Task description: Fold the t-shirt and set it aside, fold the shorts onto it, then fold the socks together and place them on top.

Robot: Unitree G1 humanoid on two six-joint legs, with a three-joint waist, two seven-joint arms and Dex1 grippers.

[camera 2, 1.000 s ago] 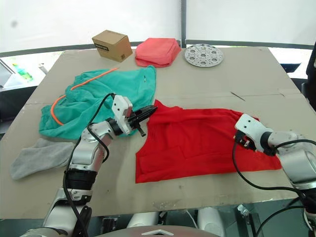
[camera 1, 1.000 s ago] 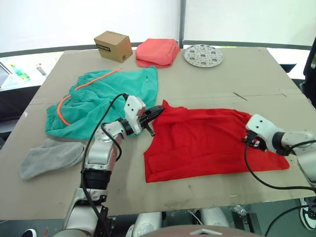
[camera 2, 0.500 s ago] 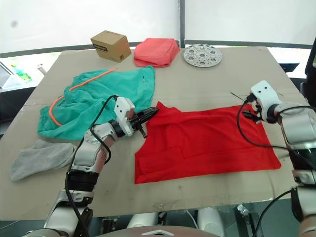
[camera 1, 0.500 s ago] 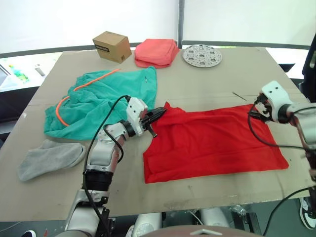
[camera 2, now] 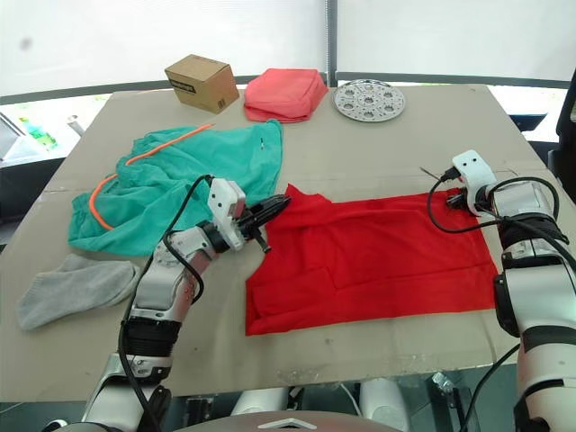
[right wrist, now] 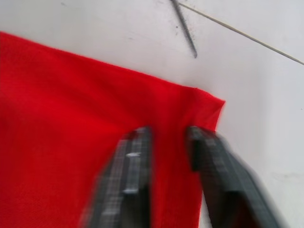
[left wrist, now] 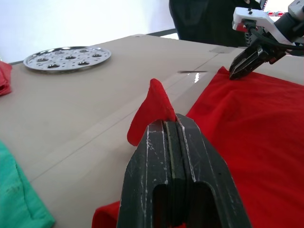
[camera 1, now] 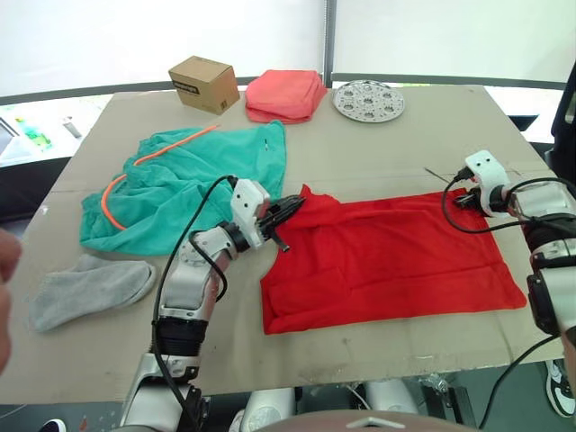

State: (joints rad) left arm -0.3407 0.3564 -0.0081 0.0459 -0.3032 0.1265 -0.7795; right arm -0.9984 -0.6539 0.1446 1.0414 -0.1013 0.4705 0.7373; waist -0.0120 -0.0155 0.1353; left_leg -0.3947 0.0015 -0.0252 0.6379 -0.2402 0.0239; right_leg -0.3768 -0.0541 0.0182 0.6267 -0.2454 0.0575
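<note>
Left pincer (camera 1: 290, 208) pinching t-shirt (camera 1: 387, 261) corner; right pincer (right wrist: 166, 142) spread over far corner.

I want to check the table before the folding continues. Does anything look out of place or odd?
Nothing looks damaged or spilled. The shorts lie crumpled, their orange cord looping loose at the left side. One corner of the t-shirt stands up, pinched in the left end effector. A person's hand shows at the table's left edge.

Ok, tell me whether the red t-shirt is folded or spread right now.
Mostly spread: the t-shirt lies flat on the table, with only the corner pinched in the left hand lifted.
</note>
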